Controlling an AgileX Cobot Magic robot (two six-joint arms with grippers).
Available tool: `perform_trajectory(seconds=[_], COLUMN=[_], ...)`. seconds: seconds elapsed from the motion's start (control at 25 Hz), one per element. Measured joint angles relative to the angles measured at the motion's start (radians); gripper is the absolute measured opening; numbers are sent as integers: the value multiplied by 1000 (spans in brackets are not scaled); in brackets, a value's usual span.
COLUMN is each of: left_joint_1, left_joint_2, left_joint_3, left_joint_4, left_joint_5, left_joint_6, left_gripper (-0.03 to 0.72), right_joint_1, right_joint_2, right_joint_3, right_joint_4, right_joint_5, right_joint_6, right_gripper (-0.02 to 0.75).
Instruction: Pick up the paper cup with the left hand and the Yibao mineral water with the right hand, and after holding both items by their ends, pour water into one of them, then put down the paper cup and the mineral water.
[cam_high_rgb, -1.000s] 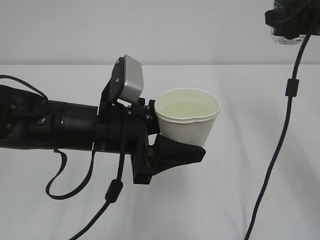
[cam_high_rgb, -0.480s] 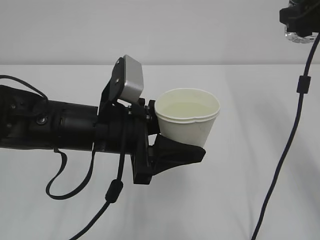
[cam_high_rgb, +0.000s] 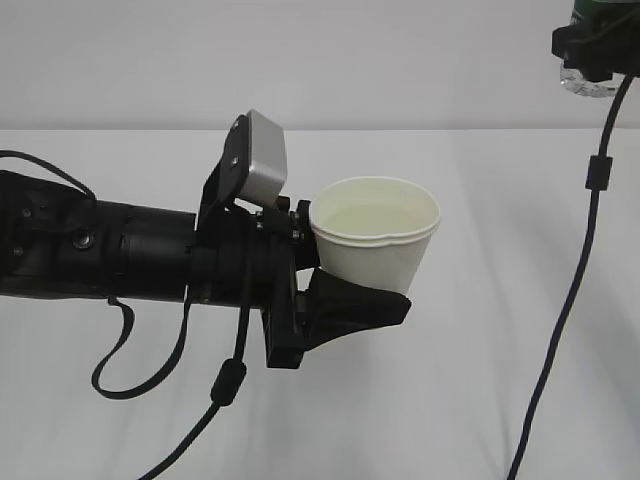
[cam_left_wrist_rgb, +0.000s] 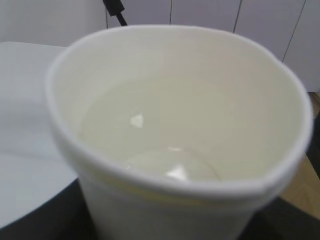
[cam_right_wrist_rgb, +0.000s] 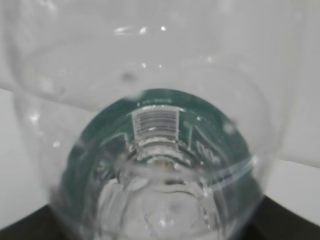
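Paper cup (cam_high_rgb: 375, 240): matt white paper, smooth rolled rim. Mineral water bottle (cam_right_wrist_rgb: 150, 165): clear glossy ribbed plastic, green label band. Left gripper (cam_high_rgb: 352, 300): matt black plastic noted.

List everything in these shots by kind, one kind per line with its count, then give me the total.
Paper cup, holding water: 1
Mineral water bottle, only partly in the exterior view: 1
Robot hands, left hand and right hand: 2
White table: 1
Total: 5
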Motion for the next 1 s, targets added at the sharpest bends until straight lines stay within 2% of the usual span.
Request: perform_trajectory(seconds=[0.76, 1.0], left_joint_1=[0, 0], left_joint_2=[0, 0], left_joint_3=[0, 0], left_joint_4=[0, 0], left_joint_5=[2, 11], left_joint_6=[0, 0], left_gripper=[457, 457], right_joint_1=[-2, -2], right_joint_2=[142, 172], right_joint_3=[0, 0], right_joint_4=[28, 118], right_joint_5=[-61, -76], right_joint_6=[-12, -118], right_gripper=[411, 411])
